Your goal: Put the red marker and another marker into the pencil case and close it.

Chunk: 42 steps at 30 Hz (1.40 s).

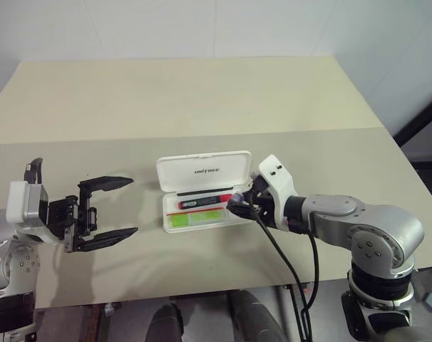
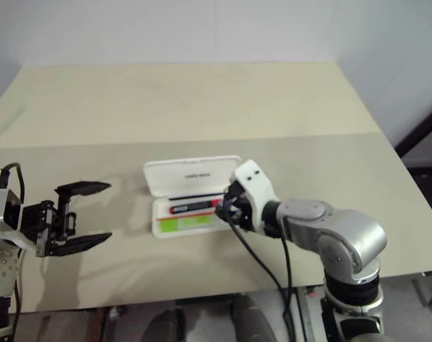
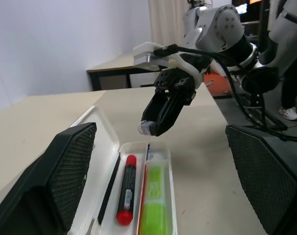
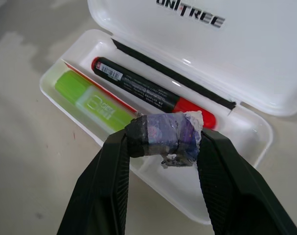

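Both markers already sitting in the pencil case (image 1: 202,214): red marker (image 4: 153,93) along the hinge side, lime-green highlighter (image 4: 92,100) beside it nearer the front wall, lid up. Right gripper (image 4: 163,137) hanging just over the tray's right end, pinched on a small grey taped-up lump (image 4: 165,139). Left gripper (image 1: 105,210) gaping wide, holding nothing, well off to the case's left. Biggest risk: that crumpled lump dropping into the tray or snagging the rim, then jamming the lid. Smooth, glossy hard plastic shell with rounded corners, so probably prone to skating on the matte table (image 1: 202,107) if shoved from 1 side.
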{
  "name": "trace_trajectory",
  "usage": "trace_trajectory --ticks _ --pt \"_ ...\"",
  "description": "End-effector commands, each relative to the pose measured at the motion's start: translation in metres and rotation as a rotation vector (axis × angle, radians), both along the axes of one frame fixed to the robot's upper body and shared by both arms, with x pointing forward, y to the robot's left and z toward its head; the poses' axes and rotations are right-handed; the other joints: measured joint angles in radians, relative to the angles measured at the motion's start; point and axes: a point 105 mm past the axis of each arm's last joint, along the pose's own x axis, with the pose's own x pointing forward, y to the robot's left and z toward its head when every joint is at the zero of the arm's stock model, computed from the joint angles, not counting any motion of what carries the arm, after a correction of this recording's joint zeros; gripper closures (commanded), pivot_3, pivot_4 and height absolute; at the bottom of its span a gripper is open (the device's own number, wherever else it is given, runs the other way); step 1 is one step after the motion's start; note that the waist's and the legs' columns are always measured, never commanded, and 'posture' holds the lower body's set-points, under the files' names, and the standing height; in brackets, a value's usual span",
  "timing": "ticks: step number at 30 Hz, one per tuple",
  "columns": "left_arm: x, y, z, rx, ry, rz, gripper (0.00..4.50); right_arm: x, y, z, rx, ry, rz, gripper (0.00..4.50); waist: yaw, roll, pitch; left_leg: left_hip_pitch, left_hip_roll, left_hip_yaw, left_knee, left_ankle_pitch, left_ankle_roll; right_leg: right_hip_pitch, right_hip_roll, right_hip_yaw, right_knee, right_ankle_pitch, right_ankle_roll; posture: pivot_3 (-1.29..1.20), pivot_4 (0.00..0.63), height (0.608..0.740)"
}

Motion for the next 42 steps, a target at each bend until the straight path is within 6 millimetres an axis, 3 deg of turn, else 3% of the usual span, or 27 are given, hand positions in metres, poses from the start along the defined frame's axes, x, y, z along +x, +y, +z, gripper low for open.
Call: trace_trajectory --ticks 1,11,15,29,42 --pt "-0.006 0.002 0.007 0.011 -0.042 0.01 0.0 0.001 -0.001 0.002 -0.035 -0.03 -0.028 2.86 0.0 0.0 0.0 0.0 0.0 0.0 0.0 0.0 0.0 0.0 0.0 0.0 0.0 0.0 0.0 0.0 0.15 0.74" --pt "-0.003 0.001 0.006 0.02 -0.043 0.02 0.0 0.012 -0.024 -0.018 -0.294 0.049 -0.047 2.86 -0.005 0.0 0.0 0.001 0.0 0.001 0.001 0.0 0.0 0.0 0.0 0.001 0.001 0.0 0.0 0.0 0.15 0.74" --pt "-0.002 0.0 0.007 0.021 -0.048 0.02 0.0 0.014 -0.026 -0.014 -0.3 0.081 -0.042 2.86 -0.006 0.0 0.0 0.001 0.0 0.001 0.0 0.0 0.001 0.0 0.001 0.001 0.001 0.0 0.0 0.0 0.15 0.74" --pt "-0.001 -0.002 0.007 0.016 -0.059 0.029 0.0 -0.008 0.007 0.014 -0.19 0.065 0.19 2.86 -0.004 0.0 0.0 0.0 0.001 0.001 0.0 0.0 0.001 0.0 0.001 0.0 0.001 0.0 0.0 0.0 0.15 0.74" --pt "0.0 -0.003 0.007 0.019 -0.062 0.043 0.0 0.0 -0.016 -0.002 -0.241 0.184 0.09 2.86 -0.004 0.0 0.0 0.0 0.001 0.001 0.001 0.0 0.001 0.0 0.001 0.001 0.001 0.0 0.0 0.0 0.15 0.74"
